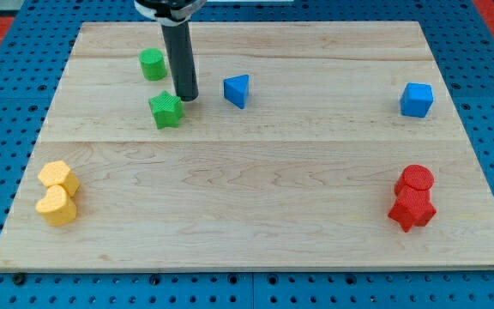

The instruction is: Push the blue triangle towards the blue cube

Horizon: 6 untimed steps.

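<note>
Your tip (187, 97) sits just beside the green star (166, 111), left of the blue triangle (237, 90). No fingers: bare rod. Blue cube (417, 99) far right, well apart.

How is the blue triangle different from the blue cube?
The blue triangle is a wedge with a pointed top; the blue cube is boxy. The triangle sits left of centre, near my tip; the cube sits far away by the view's right edge. Both are blue and rest on the board.

My rod (181, 51) is cut off by the view's top edge, hiding the arm above it.
</note>
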{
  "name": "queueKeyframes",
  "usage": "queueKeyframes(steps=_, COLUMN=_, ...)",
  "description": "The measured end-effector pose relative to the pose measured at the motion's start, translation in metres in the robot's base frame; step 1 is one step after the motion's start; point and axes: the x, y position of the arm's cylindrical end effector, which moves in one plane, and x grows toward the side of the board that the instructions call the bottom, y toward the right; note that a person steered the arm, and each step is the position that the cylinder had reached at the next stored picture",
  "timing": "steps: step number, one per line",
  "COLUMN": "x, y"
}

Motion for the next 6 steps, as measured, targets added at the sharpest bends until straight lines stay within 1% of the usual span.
queueKeyframes(steps=1, x=-0.008, y=0.103)
queueKeyframes(steps=2, x=-0.005, y=0.155)
queueKeyframes(steps=3, x=0.0, y=0.136)
queueKeyframes(steps=4, x=0.002, y=0.208)
queueKeyframes(steps=5, x=0.008, y=0.154)
queueKeyframes(steps=6, x=0.058, y=0.068)
